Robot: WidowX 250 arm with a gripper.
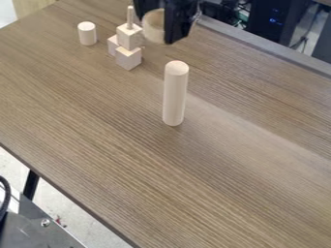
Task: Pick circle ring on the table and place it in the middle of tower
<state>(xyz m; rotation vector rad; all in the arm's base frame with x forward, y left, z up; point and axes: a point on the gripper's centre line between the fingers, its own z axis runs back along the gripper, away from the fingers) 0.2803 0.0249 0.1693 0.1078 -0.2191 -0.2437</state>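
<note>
Ring (153,34) is up nr. 12 o'clock, and the gripper (159,23) has it pinched w/ its black fingers, as far as I can tell. So the pick-up part looks done, and the job now is prob. the putting part. The tower (128,37) is nr. 11 o'clock on the bench (246,169), made of little blocks w/ a thin stick (130,18) poking up on top. Seen from the tower, the ring is just beside it, at abt. 2 o'clock. Next move: bring the ring over to the stick, hole facing down, get it lined up, then let it down slow & let go. Watch out, a bump could knock the blocks over. A short peg (87,34) stands nr. the tower, at abt. 9 or 10 o'clock, and a tall rod (174,94) stands at 5 o'clock from it, so steer clear of both, pls.
</note>
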